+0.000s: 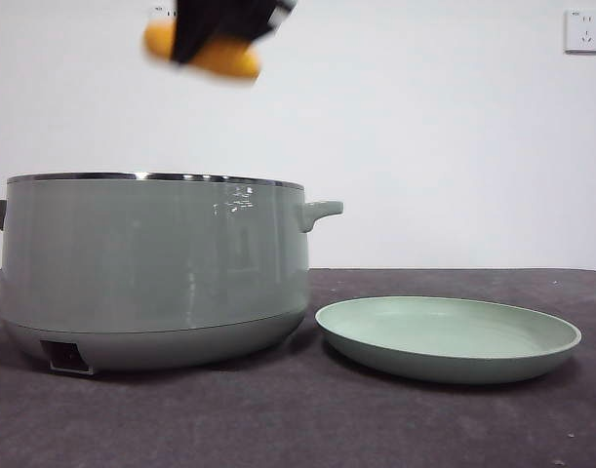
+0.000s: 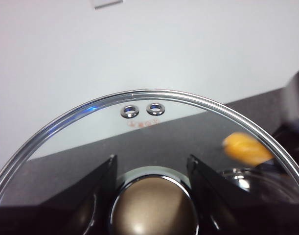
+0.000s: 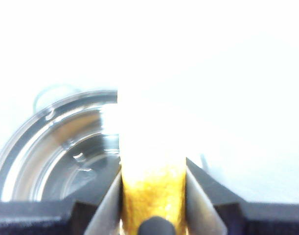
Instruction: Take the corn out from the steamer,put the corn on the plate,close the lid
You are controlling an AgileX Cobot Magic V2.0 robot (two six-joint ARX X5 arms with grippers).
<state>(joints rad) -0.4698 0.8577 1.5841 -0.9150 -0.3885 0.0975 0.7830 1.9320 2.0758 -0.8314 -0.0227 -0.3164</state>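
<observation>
The right gripper has its jaws closed on the corn, which sits crosswise between them, high above the open steamer. The plate lies on the table just beside the steamer. The left gripper clamps the knob of the lid, holding it aloft.

The small yellow-orange corn cob is motion-blurred in the front view, its middle hidden by the black right gripper, itself cut off at 12 o'clock. The right wrist view overexposes the cob's far end to white. The large sage-green steamer pot loses its handle at 9 o'clock. The round glass lid and brown knob are cropped in the left wrist view.
</observation>
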